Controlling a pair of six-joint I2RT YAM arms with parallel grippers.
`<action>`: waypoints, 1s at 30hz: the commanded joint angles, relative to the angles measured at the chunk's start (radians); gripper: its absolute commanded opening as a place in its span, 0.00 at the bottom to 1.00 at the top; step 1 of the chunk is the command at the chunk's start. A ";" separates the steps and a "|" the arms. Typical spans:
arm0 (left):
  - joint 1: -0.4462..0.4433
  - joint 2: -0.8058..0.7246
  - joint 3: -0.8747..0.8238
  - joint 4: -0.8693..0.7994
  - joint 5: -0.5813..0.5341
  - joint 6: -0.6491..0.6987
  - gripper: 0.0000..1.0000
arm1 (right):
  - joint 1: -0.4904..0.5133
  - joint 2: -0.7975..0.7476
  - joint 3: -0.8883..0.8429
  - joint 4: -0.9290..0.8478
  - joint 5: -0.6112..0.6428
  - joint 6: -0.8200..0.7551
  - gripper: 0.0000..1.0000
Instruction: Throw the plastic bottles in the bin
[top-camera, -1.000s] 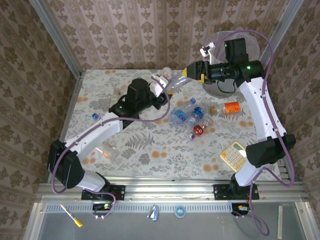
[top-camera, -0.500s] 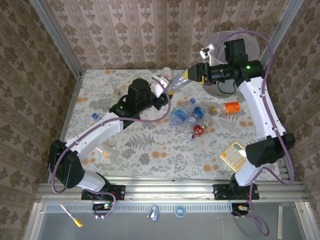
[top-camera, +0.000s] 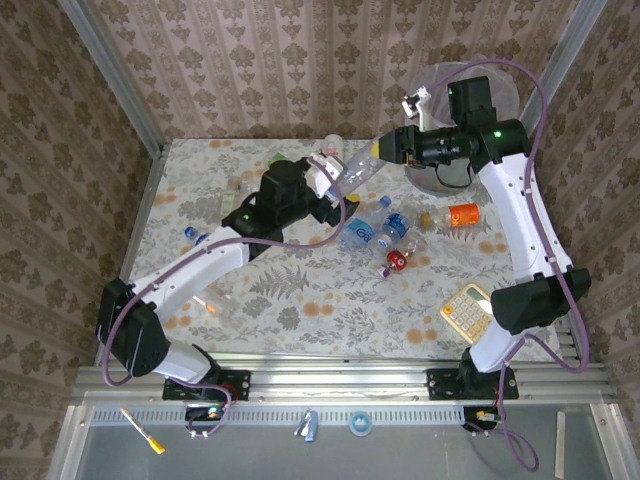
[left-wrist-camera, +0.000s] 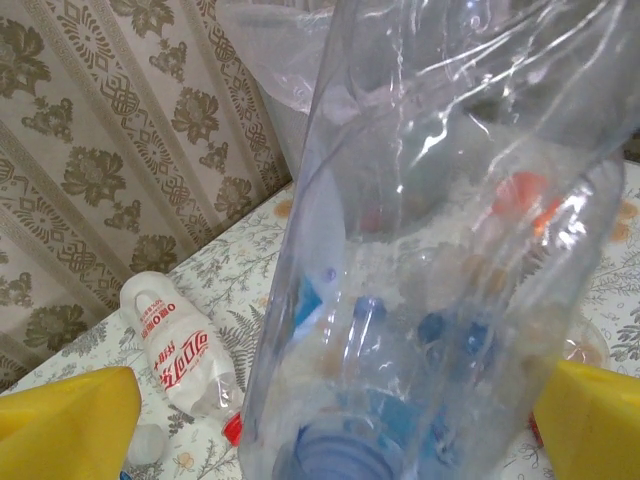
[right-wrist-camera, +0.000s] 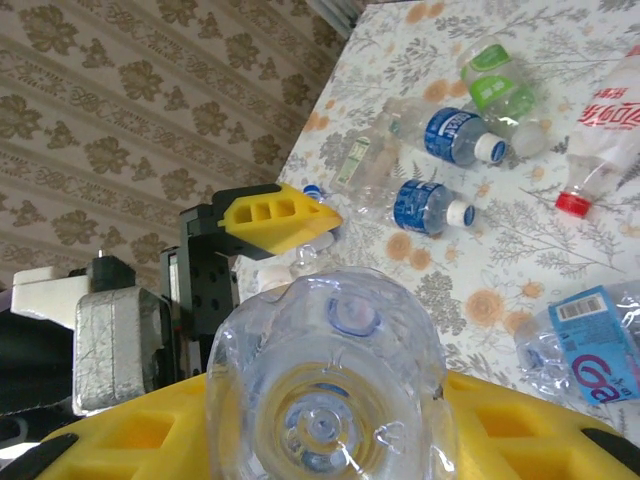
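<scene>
A clear crushed plastic bottle (top-camera: 356, 170) hangs in the air between my two grippers, just left of the bin (top-camera: 441, 181). My right gripper (top-camera: 386, 148) is shut on its base (right-wrist-camera: 330, 400), with a yellow finger (right-wrist-camera: 530, 430) pressed on each side. My left gripper (top-camera: 328, 180) stands open around the neck end (left-wrist-camera: 400, 300), its yellow fingers (left-wrist-camera: 65, 425) spread wide. More plastic bottles lie on the table: blue-labelled ones (top-camera: 366, 232), one with a red cap (top-camera: 397, 260), an orange one (top-camera: 459, 216) and a white one with red print (left-wrist-camera: 176, 345).
A beige calculator (top-camera: 467, 311) lies at the table's near right. Blue-labelled bottles (right-wrist-camera: 431, 205) and a green-labelled one (right-wrist-camera: 495, 82) lie near the far left wall. A small bottle (top-camera: 191, 233) and a clear one (top-camera: 216, 300) lie beside my left arm.
My left gripper has opened and let go of the clear bottle. My right gripper has closed on the bottle's base. The left arm has shifted slightly to the right.
</scene>
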 joint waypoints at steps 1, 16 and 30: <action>0.000 -0.036 -0.008 0.013 -0.006 -0.024 1.00 | -0.008 -0.027 0.042 -0.019 0.036 -0.008 0.44; 0.015 -0.089 -0.092 0.013 -0.067 -0.099 1.00 | -0.037 -0.055 0.104 0.020 0.161 0.011 0.42; 0.065 -0.195 -0.207 -0.008 -0.140 -0.217 1.00 | -0.150 -0.280 -0.043 0.503 0.579 0.043 0.41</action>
